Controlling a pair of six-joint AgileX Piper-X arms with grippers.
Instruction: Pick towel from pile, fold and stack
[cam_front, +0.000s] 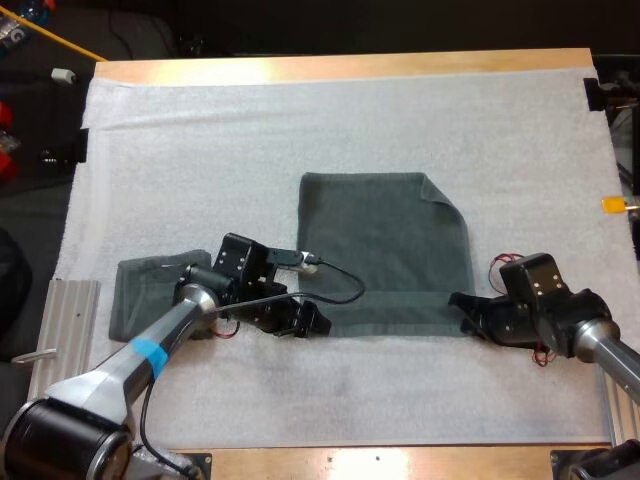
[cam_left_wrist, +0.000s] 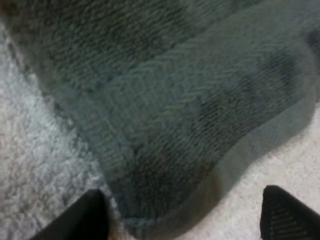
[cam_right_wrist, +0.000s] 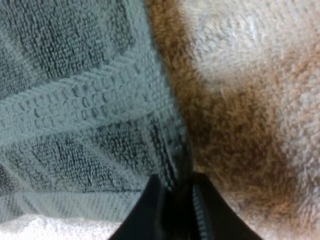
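Nearest to me, along the near edge of the spread towel (cam_front: 385, 250), both grippers sit at its two near corners. My right gripper (cam_right_wrist: 175, 202) has its fingers pinched together on the near right corner, with cloth running down between them and the white mat (cam_front: 350, 120) just beside. My left gripper (cam_left_wrist: 185, 222) is wide open. Its fingers (cam_left_wrist: 82, 220) stand apart on either side of the near left corner and grip nothing. To the left, partly under my left arm, lies a smaller folded towel (cam_front: 140, 295), which I take for the first piece of the stack. So I judge one towel done and this one laid flat but not yet folded — its far right corner is flipped over. Left to do: close the left gripper on its corner, fold, then stack the towel on the left.
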